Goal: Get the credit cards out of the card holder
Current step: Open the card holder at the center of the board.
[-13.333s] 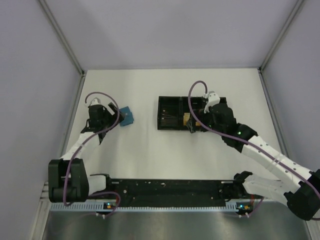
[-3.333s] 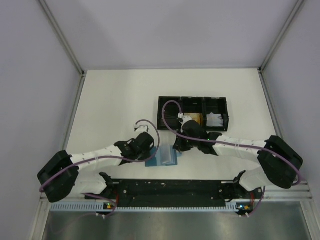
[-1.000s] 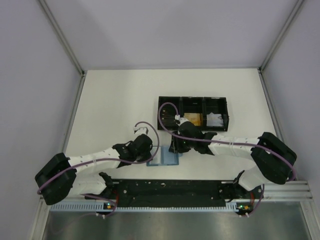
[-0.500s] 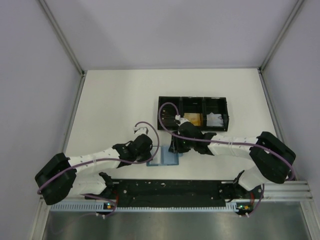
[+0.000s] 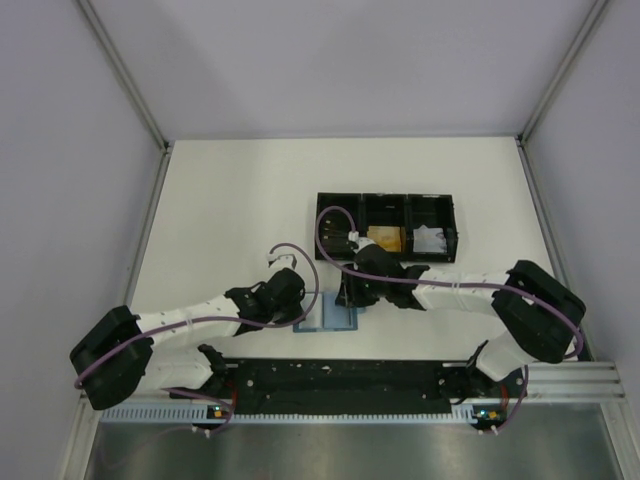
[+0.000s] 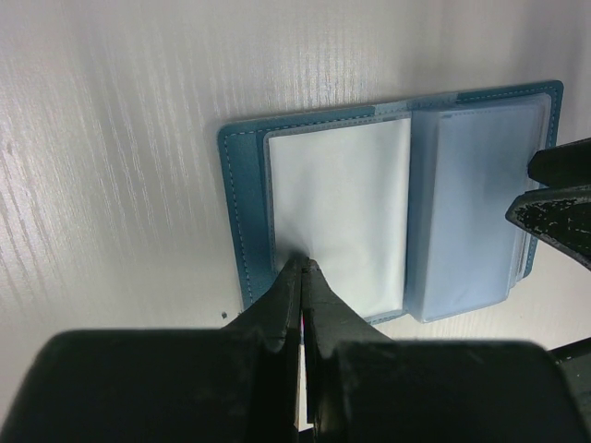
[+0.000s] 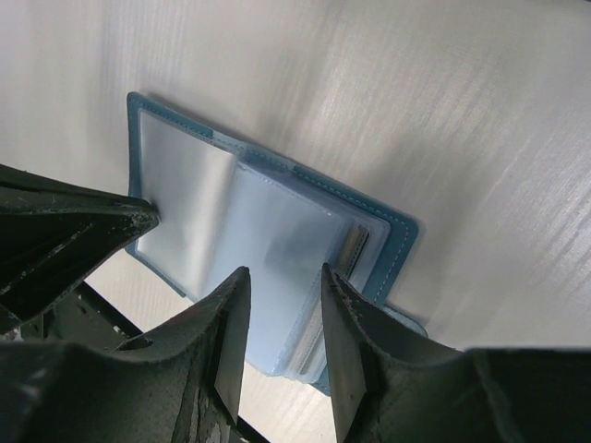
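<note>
The teal-blue card holder point(image 5: 331, 317) lies open on the table between the two arms. My left gripper point(image 6: 302, 263) is shut, and its tips press down on the pale left leaf point(image 6: 337, 217). My right gripper point(image 7: 284, 273) is open over the right leaf's clear sleeves point(image 7: 277, 245), with nothing between its fingers. The edge of one card point(image 7: 356, 247) shows inside the sleeve stack. An orange-gold credit card point(image 5: 385, 238) lies in the middle compartment of the black tray. In the top view, the left gripper point(image 5: 300, 313) sits at the holder's left edge and the right gripper point(image 5: 351, 298) at its far right corner.
The long black three-compartment tray point(image 5: 385, 198) stands just beyond the holder, with a white wad of paper point(image 5: 432, 240) in its right compartment. The black base rail point(image 5: 340, 378) runs close in front of the holder's near edge. The right gripper's fingers point(image 6: 554, 208) show at the right edge of the left wrist view.
In the last second only the right gripper has moved, slightly. Before that, the card holder came from the far left to the near middle and was laid open. The right gripper came down from the tray.
</note>
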You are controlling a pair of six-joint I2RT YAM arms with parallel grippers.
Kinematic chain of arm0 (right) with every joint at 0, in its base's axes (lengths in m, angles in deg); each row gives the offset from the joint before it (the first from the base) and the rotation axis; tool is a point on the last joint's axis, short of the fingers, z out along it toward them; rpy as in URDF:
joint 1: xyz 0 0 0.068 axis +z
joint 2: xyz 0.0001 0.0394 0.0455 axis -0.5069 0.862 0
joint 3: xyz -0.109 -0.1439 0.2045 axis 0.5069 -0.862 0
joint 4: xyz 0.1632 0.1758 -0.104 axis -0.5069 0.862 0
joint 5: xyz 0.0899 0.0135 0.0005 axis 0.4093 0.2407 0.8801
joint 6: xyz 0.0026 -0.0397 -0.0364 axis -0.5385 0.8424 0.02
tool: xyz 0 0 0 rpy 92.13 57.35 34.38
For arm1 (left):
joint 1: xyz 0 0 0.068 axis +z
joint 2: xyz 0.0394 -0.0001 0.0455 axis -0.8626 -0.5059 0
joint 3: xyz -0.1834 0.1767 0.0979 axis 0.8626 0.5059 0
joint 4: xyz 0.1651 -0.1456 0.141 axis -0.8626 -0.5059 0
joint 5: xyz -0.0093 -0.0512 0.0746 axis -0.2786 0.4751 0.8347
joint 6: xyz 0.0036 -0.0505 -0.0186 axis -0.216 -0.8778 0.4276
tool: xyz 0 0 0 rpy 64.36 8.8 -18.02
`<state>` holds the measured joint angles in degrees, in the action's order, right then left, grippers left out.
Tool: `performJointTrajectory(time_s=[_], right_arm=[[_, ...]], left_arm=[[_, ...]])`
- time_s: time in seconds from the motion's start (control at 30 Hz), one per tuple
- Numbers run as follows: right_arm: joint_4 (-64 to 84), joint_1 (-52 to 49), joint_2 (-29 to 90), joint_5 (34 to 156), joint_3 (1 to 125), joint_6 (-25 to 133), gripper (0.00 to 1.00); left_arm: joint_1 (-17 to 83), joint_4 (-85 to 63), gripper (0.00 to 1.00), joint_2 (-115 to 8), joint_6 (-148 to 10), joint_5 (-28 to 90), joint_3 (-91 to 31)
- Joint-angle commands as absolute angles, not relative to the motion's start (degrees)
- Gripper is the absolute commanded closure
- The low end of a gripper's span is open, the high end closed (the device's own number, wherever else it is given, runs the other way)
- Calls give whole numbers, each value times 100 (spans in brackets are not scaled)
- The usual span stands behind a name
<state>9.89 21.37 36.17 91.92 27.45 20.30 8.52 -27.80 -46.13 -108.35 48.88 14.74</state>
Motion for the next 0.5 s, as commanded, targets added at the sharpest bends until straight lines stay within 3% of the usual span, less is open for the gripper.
performJointTrajectory(time_s=[0.0, 0.47], right_arm=[[643, 2113, 3702, 9505, 2767, 1948, 65], [221, 2175, 3904, 10076, 2995, 1895, 67]], left_arm=[[855, -2690, 100, -4678, -10813, 4822, 1450], [855, -2619, 100, -4652, -10830, 4769, 1467]])
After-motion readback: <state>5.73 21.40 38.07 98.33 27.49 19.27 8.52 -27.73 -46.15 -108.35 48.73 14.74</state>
